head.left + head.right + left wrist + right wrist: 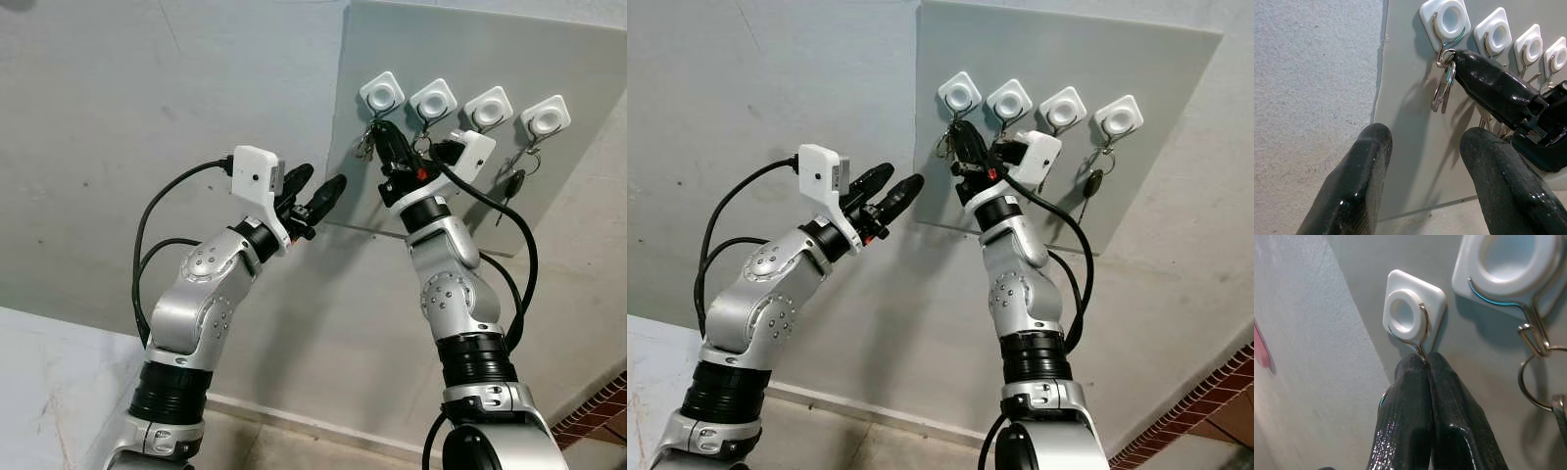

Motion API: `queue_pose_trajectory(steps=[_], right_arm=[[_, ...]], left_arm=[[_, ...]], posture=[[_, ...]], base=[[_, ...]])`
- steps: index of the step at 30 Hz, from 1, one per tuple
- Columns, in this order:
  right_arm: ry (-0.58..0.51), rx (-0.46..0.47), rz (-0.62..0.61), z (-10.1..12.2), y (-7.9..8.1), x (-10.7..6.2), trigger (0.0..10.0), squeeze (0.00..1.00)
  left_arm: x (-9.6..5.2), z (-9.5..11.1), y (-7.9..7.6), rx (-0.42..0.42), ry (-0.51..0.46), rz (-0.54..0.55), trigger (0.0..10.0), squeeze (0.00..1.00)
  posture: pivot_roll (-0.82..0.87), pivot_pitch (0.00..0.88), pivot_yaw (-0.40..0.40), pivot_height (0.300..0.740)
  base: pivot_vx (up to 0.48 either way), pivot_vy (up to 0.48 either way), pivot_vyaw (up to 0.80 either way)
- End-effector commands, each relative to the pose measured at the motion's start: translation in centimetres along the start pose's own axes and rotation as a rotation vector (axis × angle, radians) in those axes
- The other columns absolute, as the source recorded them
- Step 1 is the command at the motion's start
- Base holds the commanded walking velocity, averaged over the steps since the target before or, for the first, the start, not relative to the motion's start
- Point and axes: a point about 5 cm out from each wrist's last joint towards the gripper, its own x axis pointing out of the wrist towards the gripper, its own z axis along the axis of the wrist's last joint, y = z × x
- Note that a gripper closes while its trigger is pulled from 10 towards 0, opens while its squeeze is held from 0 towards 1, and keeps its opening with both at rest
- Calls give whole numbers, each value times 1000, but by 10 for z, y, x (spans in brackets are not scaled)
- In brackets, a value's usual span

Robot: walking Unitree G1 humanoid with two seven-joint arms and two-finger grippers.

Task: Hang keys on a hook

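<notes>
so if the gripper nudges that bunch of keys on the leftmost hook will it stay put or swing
Probably swing: the keys dangle loosely from a ring on the thin wire hook. They look like smooth metal, so likely slippery between the right gripper fingers, and apt to twist.

Four square white plastic wall hooks (382,94) (433,100) (488,108) (546,118) sit on one grey rectangular board (578,59); two silver robot arms (201,294) (456,284) reach up.

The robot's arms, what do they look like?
Both arms are shiny silver with black ribbed rings and dotted round joints. The left gripper and right gripper each have two long glossy black fingers, a white boxy wrist camera and looping black cables.
</notes>
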Motion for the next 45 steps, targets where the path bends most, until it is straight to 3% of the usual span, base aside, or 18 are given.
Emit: queue_pose_trajectory(steps=[1,23,24,45], right_arm=[[1,32,-7,0,-1,-2,10000,0],[4,68,2,-9,0,-13,10000,0],[4,68,2,-10,0,-13,10000,1000],[22,48,25,-16,0,-25,10000,1000]], left_arm=[[1,6,-2,10,-12,-12,10000,0],[0,6,-1,14,-14,2,10000,0],[0,6,-1,15,-14,3,10000,0],[-3,-1,-2,38,-15,41,10000,0]], posture=[[50,0,-37,740],[53,0,-36,740],[53,0,-36,740],[53,0,-43,740]], base=[[0,0,0],[0,0,0],[0,0,0],[0,0,0]])
